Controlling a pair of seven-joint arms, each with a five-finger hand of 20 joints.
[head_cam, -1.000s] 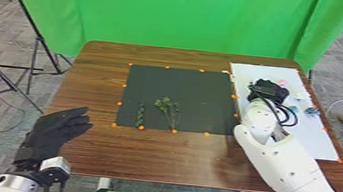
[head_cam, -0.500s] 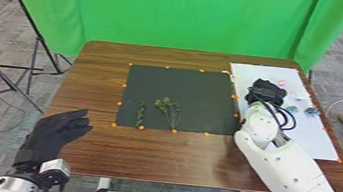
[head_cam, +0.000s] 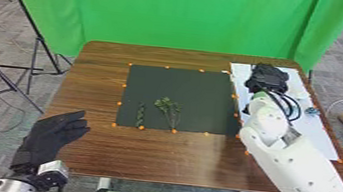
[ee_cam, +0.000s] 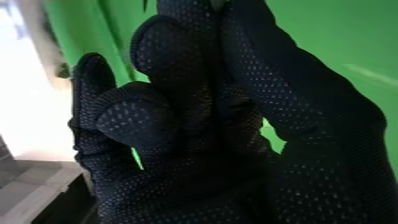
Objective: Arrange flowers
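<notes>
Pickup at white board (head_cam: 312, 134) judged current step. Right hand (head_cam: 268, 78): grip can't be told; left hand (head_cam: 50, 136) open. Next: secure pinch needed, then placement beside greenery (head_cam: 165, 103).

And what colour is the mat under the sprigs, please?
A dark grey mat, clearest in head view.

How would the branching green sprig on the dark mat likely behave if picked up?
The branching green sprig looks light, being mostly thin stems and small leaves. Its narrow stems would probably bend under a hard pinch. Lying flat with its head spread, it seems unlikely to roll.
</notes>
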